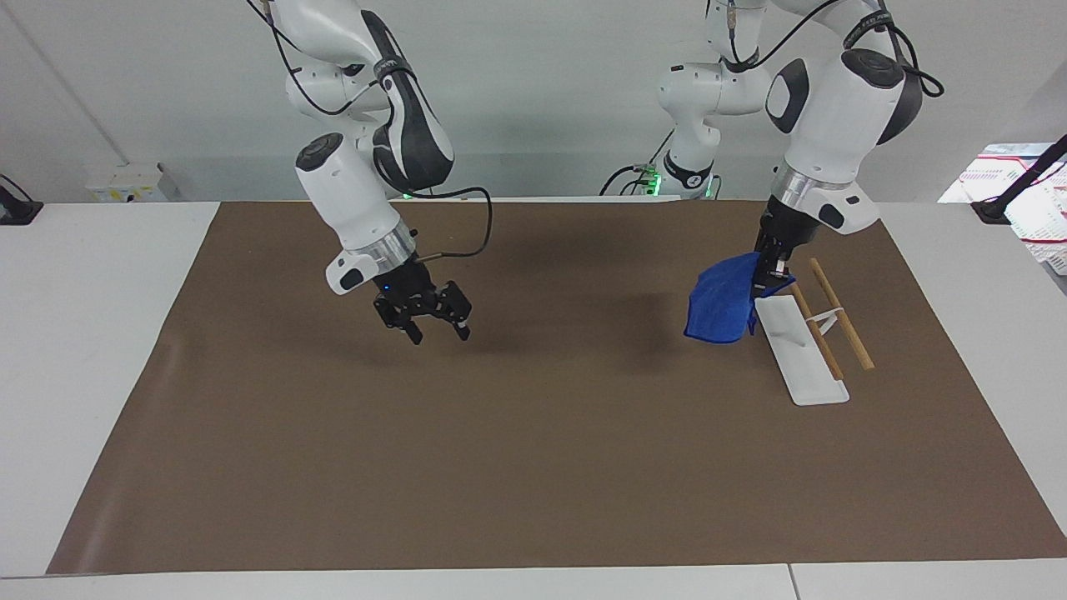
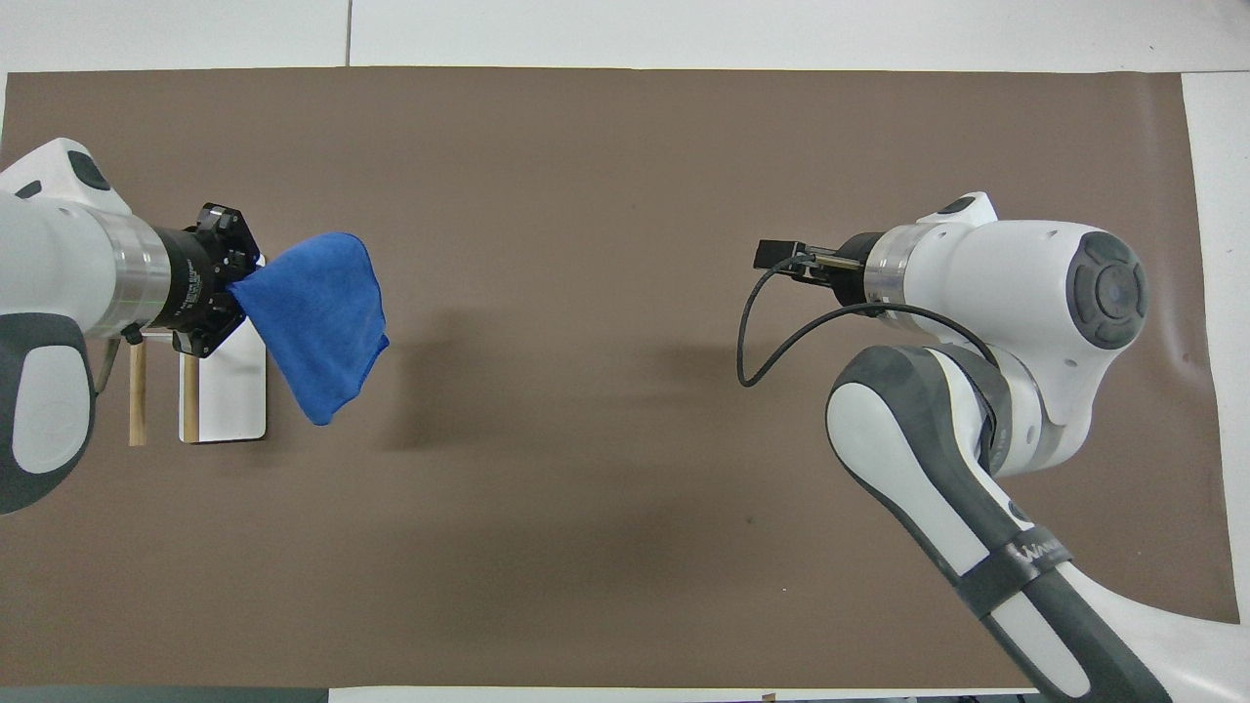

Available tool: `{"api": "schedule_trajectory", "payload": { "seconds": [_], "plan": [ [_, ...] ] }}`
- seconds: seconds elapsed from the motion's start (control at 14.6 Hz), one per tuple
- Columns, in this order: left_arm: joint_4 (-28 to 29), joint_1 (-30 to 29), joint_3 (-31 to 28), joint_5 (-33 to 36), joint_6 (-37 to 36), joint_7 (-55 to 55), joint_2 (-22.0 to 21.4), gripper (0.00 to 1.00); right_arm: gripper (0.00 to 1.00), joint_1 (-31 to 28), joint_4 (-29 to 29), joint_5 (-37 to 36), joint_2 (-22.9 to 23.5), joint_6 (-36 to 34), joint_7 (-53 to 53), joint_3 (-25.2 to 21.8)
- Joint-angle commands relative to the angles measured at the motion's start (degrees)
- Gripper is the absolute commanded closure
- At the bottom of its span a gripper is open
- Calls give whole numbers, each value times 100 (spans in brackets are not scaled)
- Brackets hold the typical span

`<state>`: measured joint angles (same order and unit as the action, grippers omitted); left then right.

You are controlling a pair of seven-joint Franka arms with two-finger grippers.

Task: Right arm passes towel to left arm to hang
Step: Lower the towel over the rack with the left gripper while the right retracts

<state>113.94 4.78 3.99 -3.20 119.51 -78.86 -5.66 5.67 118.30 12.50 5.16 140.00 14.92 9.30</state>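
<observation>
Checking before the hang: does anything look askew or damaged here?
Nothing stands out. The blue towel hangs bunched from the shut left gripper beside the towel rack, which stands upright. The right gripper is open over the brown mat.

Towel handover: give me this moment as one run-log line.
phase: handover done, hanging not yet | left gripper: shut on towel, over rack | right gripper: open, empty, over mat

Blue towel [image 1: 718, 305] in left end effector [image 1: 771, 275] (pinched) beside white rack [image 1: 802, 352].
</observation>
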Motion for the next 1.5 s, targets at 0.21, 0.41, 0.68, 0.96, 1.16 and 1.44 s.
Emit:
{"api": "schedule_trajectory", "payload": {
  "seconds": [0.21,0.41,0.68,0.96,1.16,1.44],
  "plan": [
    [392,-1004,5,127,608,81,-252,100,0,-461,-982,-959,-296,-2113,-130,37],
    [497,-1399,14,127,696,37,-278,100,0,-646,-1432,-968,-471,-2907,-130,28],
    [690,-1962,14,101,977,-42,-287,100,0,-953,-2213,-1363,-542,-4127,-393,28],
    [901,-2359,14,83,1328,-33,-252,100,0,-1226,-2540,-1381,-542,-4736,-481,28],
    [1024,-2489,5,65,1355,-42,-85,100,0,-982,-2742,-1381,-534,-5104,-490,-435],
    [1411,-2517,14,21,1610,-147,-84,100,0,-708,-2804,-1469,-516,-5211,-754,-939]
  ]
}}
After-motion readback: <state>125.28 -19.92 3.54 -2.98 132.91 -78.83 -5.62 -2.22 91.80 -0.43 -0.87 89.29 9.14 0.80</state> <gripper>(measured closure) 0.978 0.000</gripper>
